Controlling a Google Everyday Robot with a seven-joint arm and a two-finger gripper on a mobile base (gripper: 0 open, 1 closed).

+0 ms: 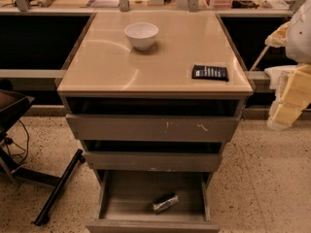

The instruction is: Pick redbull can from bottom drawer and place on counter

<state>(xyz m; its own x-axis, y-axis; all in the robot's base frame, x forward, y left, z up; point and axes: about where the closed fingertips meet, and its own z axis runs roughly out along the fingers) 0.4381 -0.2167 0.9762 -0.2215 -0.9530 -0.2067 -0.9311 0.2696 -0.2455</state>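
The bottom drawer stands pulled out. The redbull can lies on its side on the drawer's floor, right of the middle and toward the drawer's front, skewed to the walls and touching none of them. The gripper hangs well above and to the right of the drawer, off the right side of the counter that tops the cabinet; it is open.

The step in hand looks to be the reach. It should come down into the drawer from above its front half, clear of the upper drawer fronts overhanging the drawer's back; set the gripper across the can's narrow width; take it at mid-length so it cannot roll away.

The drawer's front is cut off at the lower edge; its back lies in shadow; the can's markings are unreadable.
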